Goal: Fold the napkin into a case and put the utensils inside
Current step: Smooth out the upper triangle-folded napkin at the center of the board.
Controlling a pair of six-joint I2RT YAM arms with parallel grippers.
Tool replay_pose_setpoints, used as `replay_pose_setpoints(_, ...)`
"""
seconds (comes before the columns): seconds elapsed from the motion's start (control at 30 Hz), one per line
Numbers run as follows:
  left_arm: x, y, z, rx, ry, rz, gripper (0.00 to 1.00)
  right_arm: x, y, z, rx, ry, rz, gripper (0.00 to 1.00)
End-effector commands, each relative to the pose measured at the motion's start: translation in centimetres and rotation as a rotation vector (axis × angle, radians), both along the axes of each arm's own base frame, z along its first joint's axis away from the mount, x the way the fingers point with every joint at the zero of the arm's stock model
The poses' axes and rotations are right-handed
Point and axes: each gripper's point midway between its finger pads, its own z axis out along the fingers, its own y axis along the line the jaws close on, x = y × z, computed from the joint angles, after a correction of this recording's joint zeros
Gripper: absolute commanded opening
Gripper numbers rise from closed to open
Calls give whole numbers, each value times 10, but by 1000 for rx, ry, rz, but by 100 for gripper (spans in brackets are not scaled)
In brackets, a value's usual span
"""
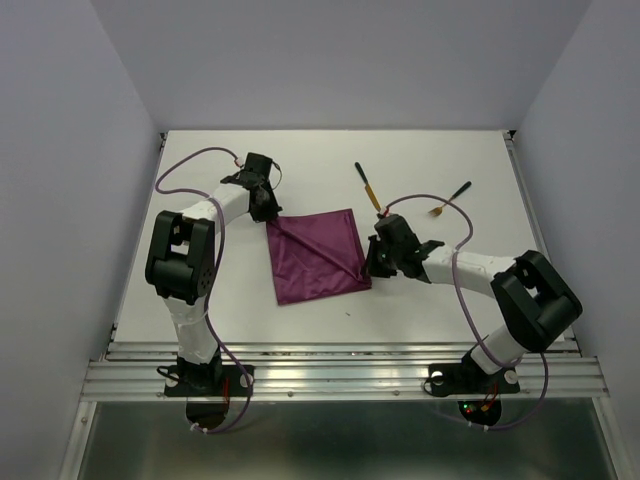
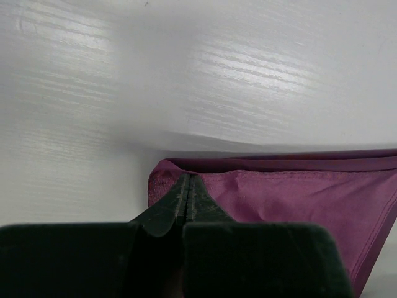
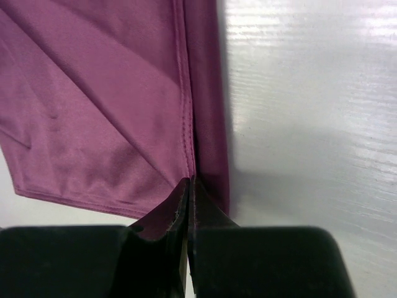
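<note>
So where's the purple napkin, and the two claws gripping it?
napkin [image 1: 315, 258], top view, middle of the cloth.
left claw [image 2: 188, 186], left wrist view, closed fingertips at the cloth's corner.
right claw [image 3: 189, 186], right wrist view, closed fingertips on the hem.

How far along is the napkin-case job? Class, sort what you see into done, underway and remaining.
Done: the napkin is folded into a layered square. Underway: the left gripper is shut on its far corner, the right gripper on its opposite edge. Remaining: the rest of the folding, then inserting one utensil and the second utensil, both lying loose beyond it.
</note>
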Motion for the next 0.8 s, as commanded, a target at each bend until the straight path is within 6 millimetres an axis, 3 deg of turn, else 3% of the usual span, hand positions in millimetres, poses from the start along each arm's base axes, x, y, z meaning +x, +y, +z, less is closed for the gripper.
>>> replay_pose_setpoints(0.0,18,-2,41,-19,-100,7,1,24,15,47,53,-123,1,3)
replay_pose_setpoints(0.23,25,-8,37,-44,-107,3,1,43,30,50,69,-144,5,2)
replay_pose_setpoints(0.47,27,-5,21,-21,-78,12,1,55,41,30,61,-114,2,2)
replay_pose_setpoints(0.77,15,7,0,42,-15,19,1,48,34,3,28,-59,-20,2)
